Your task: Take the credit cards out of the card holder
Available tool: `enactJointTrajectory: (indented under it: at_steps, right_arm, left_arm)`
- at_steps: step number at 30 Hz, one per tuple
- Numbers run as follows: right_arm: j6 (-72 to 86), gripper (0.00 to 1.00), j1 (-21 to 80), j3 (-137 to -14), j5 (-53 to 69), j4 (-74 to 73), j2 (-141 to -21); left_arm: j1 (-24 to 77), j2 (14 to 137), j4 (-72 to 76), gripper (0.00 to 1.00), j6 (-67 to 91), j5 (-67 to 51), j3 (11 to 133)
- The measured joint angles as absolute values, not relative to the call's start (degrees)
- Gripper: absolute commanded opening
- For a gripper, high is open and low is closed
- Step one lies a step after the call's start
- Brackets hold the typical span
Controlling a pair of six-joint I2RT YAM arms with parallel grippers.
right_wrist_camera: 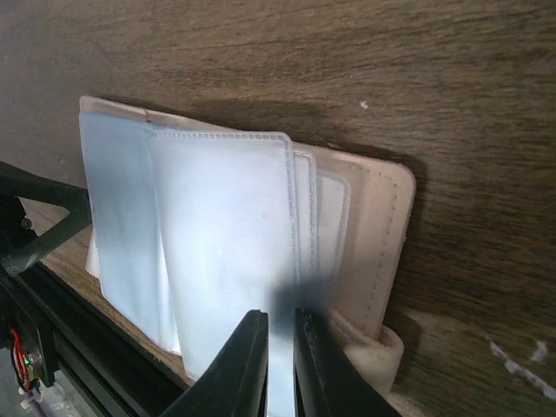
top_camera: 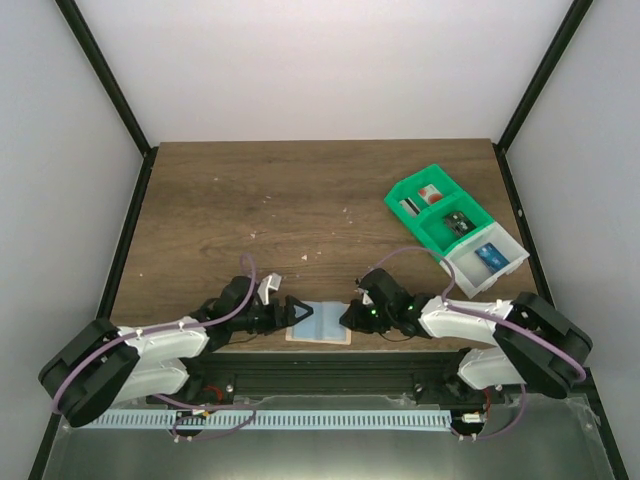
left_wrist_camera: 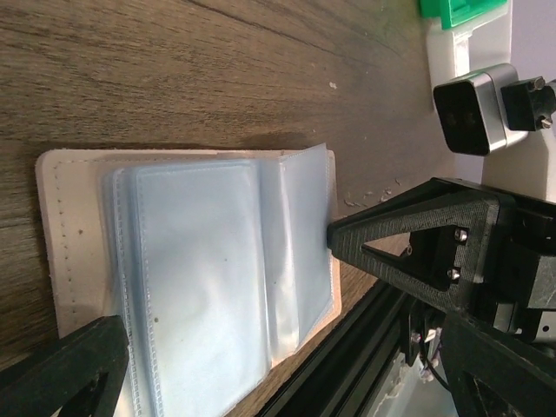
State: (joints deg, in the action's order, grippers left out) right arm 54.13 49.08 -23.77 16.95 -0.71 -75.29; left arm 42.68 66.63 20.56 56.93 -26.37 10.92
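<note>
At the table's [top_camera: 300,190] near edge, 6 o'clock, the holder [top_camera: 320,324] lies open with its pale blue pockets up. The left gripper [top_camera: 296,312], at its 9 o'clock, is spread wide, one fingertip [left_wrist_camera: 347,233] touching a pocket's edge. The right gripper [top_camera: 349,316], at 3 o'clock, has its jaws almost together, closing on a pocket leaf. Farther off, at 2 o'clock, sits a green-and-white tray [top_camera: 440,172] holding small items.
</note>
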Motion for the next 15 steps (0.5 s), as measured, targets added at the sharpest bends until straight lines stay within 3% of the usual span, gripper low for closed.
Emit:
enactJointTrajectory:
  at_steps: [3,6,8,11,15]
  right_arm:
    - [54.1,0.10,49.1,-23.7,16.9,0.6,-75.9]
    - [54.3,0.10,49.1,-23.6,16.8,1.7,-76.5]
    - [54.5,0.09,49.1,-23.5,16.8,2.2,-76.6]
    - [54.8,0.07,49.1,-23.3,16.6,3.0,-76.9]
    - [55.1,0.06,49.1,-22.7,16.6,4.7,-77.2]
  left_arm:
    - [42.6,67.0,22.0,0.98,57.3,-26.6,10.3]
    - [42.4,69.1,25.4,0.88,58.5,-28.2,9.9]
    - [42.2,71.1,28.3,0.77,59.5,-29.7,9.5]
    - [42.3,74.1,33.0,0.54,61.5,-32.8,8.7]
    - [42.5,76.6,37.6,0.33,64.1,-36.3,7.9]
